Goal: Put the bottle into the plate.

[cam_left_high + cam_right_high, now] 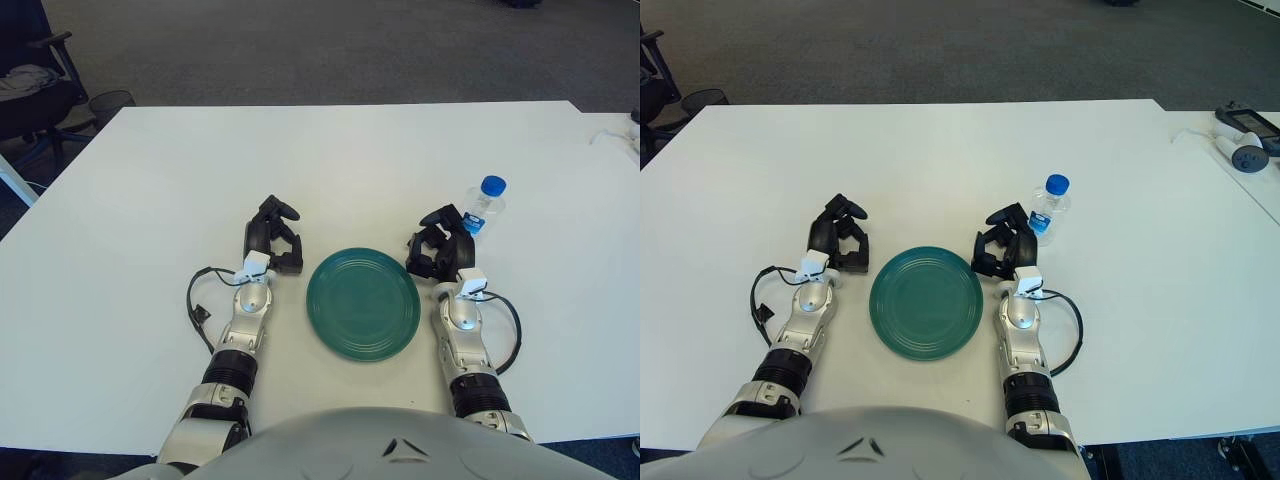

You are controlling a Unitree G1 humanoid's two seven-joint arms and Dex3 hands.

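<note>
A green plate point(362, 303) lies on the white table point(330, 160) near its front edge, between my two hands. A small clear bottle point(484, 208) with a blue cap and blue label stands upright just beyond and to the right of my right hand point(441, 247). That hand shows at the plate's right rim, a little short of the bottle, fingers loosely curled and holding nothing. My left hand point(274, 237) shows left of the plate, fingers relaxed and empty.
A black office chair point(35, 85) and a dark bin point(110, 102) stand off the table's far left corner. A second white table point(1240, 160) to the right carries a white controller point(1245, 155). Grey carpet lies beyond.
</note>
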